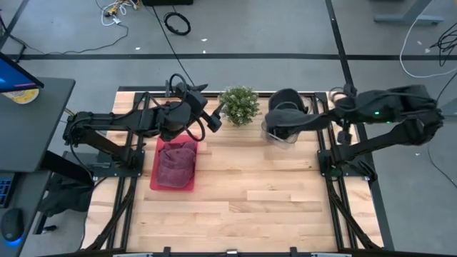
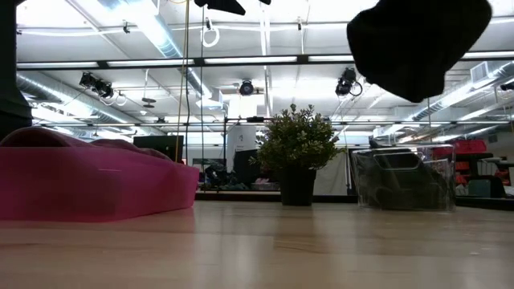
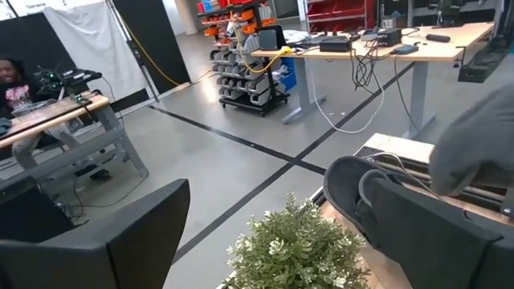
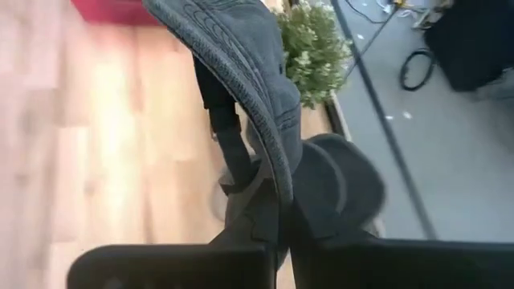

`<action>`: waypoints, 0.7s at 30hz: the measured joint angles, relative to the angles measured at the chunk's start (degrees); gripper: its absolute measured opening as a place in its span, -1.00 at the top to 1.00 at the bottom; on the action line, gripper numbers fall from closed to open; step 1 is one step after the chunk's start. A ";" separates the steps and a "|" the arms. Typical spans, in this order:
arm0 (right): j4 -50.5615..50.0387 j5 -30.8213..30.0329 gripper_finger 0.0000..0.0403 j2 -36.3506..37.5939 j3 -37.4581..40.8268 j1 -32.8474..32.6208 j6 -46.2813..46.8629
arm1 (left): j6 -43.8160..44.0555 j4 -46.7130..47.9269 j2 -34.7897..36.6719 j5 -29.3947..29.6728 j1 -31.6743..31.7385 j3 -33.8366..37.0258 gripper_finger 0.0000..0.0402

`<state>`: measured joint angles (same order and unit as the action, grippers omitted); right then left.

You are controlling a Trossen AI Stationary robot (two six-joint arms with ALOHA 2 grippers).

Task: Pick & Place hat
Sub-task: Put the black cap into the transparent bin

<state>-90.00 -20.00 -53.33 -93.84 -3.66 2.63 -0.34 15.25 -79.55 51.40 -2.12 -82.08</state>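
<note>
A dark grey hat [image 1: 285, 113] with a stitched brim hangs in my right gripper [image 4: 283, 233], which is shut on it. It is in the air over a clear plastic container [image 2: 405, 178] near the table's far edge. In the low view the hat [image 2: 418, 40] is well above that container. My left gripper [image 3: 285, 241] is open and holds nothing. It hovers above the far end of a red tray [image 1: 154, 178], beside a small potted plant [image 1: 239, 105]. My right gripper pinches the hat's stitched brim [image 4: 273, 160] between its two fingers, reaching in from the table's right side. The brim's edge runs back between the fingers. The hat is lifted clear and hangs above the clear container, its crown [image 4: 341, 185] beyond the fingertips.
A maroon cloth item [image 1: 176, 163] lies in the red tray on the table's left half. The potted plant [image 2: 297, 152] stands between tray and container at the far edge. Bare wood [image 1: 271, 207] covers the near half of the table. A monitor [image 1: 14, 78] stands off to the left.
</note>
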 joint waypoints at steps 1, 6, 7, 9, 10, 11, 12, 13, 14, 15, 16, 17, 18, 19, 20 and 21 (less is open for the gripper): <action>-0.09 0.87 0.97 0.48 0.13 0.01 0.49 | 0.11 0.01 0.00 0.00 0.12 0.00 -0.95; 0.00 2.83 0.97 0.82 6.01 1.00 -2.52 | 0.21 -0.09 -0.07 -0.11 1.21 -0.02 -0.95; -0.02 2.70 0.97 0.80 7.66 1.46 -4.14 | 0.22 -0.31 -0.07 -0.13 1.47 -0.02 -0.95; -0.02 2.49 0.97 0.67 10.99 2.76 -7.44 | 0.22 -1.18 -0.07 -0.15 1.92 -0.02 -0.95; -0.07 2.01 0.97 0.17 12.57 3.48 -8.72 | 0.32 -1.50 -0.07 -0.17 2.06 -0.04 -0.95; -0.12 1.23 0.97 -0.47 14.11 4.22 -9.88 | 0.78 -1.61 -0.07 -0.17 2.10 -0.05 -0.95; -0.12 0.36 0.97 -1.00 15.49 5.07 -11.40 | 1.38 -1.62 -0.07 -0.18 2.20 -0.07 -0.95; -0.09 -0.59 0.97 -1.58 16.77 6.02 -13.19 | 1.88 -1.62 -0.07 -0.20 2.33 -0.07 -0.95; -0.04 -1.29 0.97 -2.33 17.84 6.98 -14.98 | 2.68 -1.62 -0.07 -0.20 2.33 -0.07 -0.95; 0.12 -1.76 0.97 -3.08 18.83 7.89 -16.68 | 3.09 -1.63 -0.07 -0.20 2.31 -0.07 -0.95; 0.09 -2.15 0.97 -3.73 19.61 8.88 -18.21 | 3.62 -1.62 -0.07 -0.20 2.29 -0.07 -0.95; 0.01 -2.53 0.97 -4.40 20.15 9.98 -19.84 | 4.30 -1.62 -0.07 -0.20 2.27 -0.07 -0.95; 0.03 -2.61 0.97 -5.13 20.63 11.08 -21.70 | 4.71 -1.62 -0.07 -0.21 2.16 -0.07 -0.95; 0.00 -2.65 0.97 -5.86 21.01 12.13 -23.95 | 5.31 -1.61 -0.07 -0.20 1.96 -0.07 -0.95; 0.10 -2.83 0.97 -6.77 21.30 13.08 -26.19 | 5.73 -1.62 -0.07 -0.20 1.87 -0.07 -0.95; 0.14 -3.41 0.97 -7.69 21.39 13.87 -28.40 | 5.98 -1.62 -0.07 -0.21 1.87 -0.07 -0.95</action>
<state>-89.86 -23.41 -61.02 -72.45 10.21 -25.77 5.64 13.63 -79.61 51.19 -0.25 -82.15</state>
